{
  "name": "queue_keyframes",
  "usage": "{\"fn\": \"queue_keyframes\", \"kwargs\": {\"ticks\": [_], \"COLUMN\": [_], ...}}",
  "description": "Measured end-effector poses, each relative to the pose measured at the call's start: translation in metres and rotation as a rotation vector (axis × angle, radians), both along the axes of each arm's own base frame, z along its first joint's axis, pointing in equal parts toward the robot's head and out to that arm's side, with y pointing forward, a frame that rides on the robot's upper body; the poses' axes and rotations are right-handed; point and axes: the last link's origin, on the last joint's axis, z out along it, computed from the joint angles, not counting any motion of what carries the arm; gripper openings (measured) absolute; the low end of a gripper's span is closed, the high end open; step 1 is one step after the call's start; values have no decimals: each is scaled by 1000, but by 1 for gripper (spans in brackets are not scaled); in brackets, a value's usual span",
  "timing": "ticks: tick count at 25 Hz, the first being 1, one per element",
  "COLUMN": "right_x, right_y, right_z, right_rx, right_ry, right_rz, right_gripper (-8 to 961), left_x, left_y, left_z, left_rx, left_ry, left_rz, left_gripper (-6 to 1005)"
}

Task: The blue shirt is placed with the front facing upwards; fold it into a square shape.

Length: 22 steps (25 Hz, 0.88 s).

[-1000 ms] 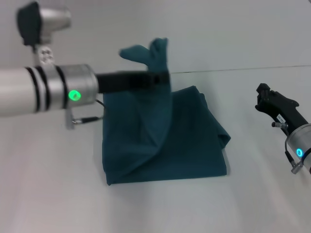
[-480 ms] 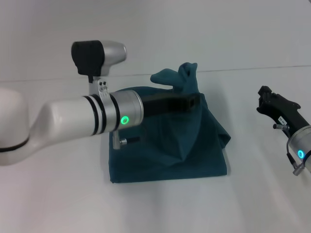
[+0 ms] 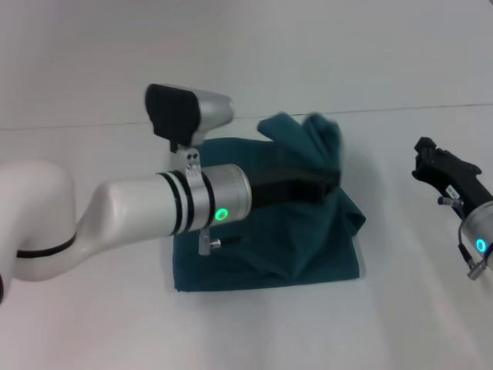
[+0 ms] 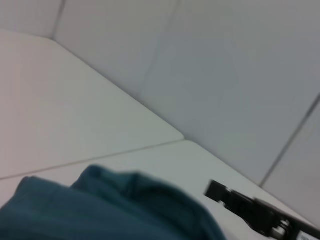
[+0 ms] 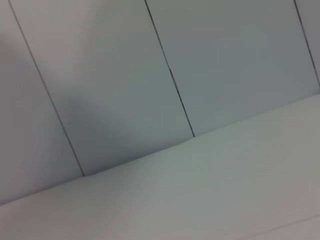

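The blue shirt lies partly folded on the white table in the head view, plain teal side up. A bunched edge of it is lifted above the rest. My left gripper reaches across the shirt from the left and is opening on that lifted fabric, over the shirt's right half. The left wrist view shows the raised blue shirt close up. My right gripper hangs parked off the shirt's right side, apart from it, and it also appears as the right gripper in the left wrist view.
The white table extends left, right and in front of the shirt. Its back edge meets a pale panelled wall. My left arm's forearm covers the shirt's left part.
My left gripper has carried the lifted fabric rightward across the shirt and slightly lower. The right arm has stayed where it was.
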Motion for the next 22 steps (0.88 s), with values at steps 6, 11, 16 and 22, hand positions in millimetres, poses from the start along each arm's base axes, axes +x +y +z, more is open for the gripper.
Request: {"fn": "queue_keyframes", "kwargs": {"ticks": [6, 11, 16, 22], "right_x": [6, 13, 16, 5], "right_y": [-1, -7, -16, -25], "right_z": [4, 10, 20, 26], "right_rx": [12, 44, 88, 64], "right_ry": [7, 26, 56, -12], "right_rz": [-21, -39, 1, 162], "right_gripper": [0, 0, 0, -1], "left_x": [10, 20, 9, -36], "left_y": [-3, -7, -14, -28], "left_z": [-4, 6, 23, 66], "left_rx": [-3, 70, 201, 411], "left_ry": [4, -9, -23, -147], "left_rz": [-41, -163, -243, -261], "left_gripper": [167, 319, 470, 672]}}
